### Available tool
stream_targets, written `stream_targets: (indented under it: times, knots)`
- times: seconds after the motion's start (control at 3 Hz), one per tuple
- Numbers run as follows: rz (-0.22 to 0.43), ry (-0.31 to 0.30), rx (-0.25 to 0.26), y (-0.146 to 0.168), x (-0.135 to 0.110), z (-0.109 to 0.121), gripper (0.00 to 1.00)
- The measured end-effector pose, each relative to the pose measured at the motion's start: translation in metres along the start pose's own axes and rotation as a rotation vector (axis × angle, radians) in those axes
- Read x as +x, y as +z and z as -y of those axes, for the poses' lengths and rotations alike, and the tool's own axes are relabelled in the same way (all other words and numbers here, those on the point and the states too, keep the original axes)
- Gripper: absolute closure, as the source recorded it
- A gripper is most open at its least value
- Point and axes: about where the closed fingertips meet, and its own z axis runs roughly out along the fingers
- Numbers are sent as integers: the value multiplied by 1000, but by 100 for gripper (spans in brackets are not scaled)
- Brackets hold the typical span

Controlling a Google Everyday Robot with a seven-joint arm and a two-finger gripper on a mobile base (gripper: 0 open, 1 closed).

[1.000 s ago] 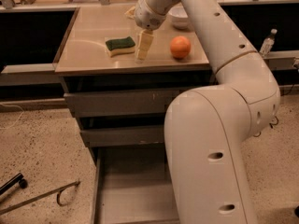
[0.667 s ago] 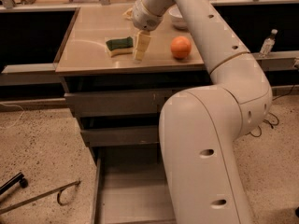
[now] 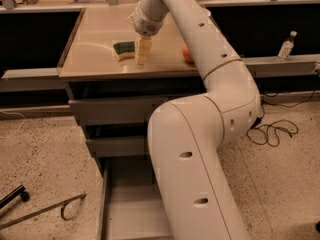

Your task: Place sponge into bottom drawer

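Note:
The sponge (image 3: 124, 49), dark green on top with pale yellow foam below, lies on the tan cabinet top (image 3: 95, 59). My gripper (image 3: 143, 56) points down at the sponge's right end, its pale fingers (image 3: 143, 50) right beside the sponge and close to touching it. The bottom drawer (image 3: 130, 209) is pulled out at floor level, its flat grey inside partly hidden behind my arm (image 3: 200, 149).
An orange (image 3: 186, 54) sits on the cabinet top right of the gripper, mostly hidden by my arm. Two shallower grey drawers (image 3: 110, 111) are above the open one. A water bottle (image 3: 286, 46) stands on a ledge at right. A metal rod (image 3: 45, 211) and cables (image 3: 272, 131) lie on the floor.
My gripper has shifted slightly left along the sponge's right end and my arm has swung left, now covering most of the orange. The sponge has not moved.

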Motion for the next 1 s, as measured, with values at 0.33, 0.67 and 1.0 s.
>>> stream_targets:
  times: [0.33,0.67,1.0]
  knots:
    - [-10,-2,1,9,-2,4,0]
    - [-20,-3,-11,20,-6,5,0]
    - [-32,5,-27,28,-9,4,0]
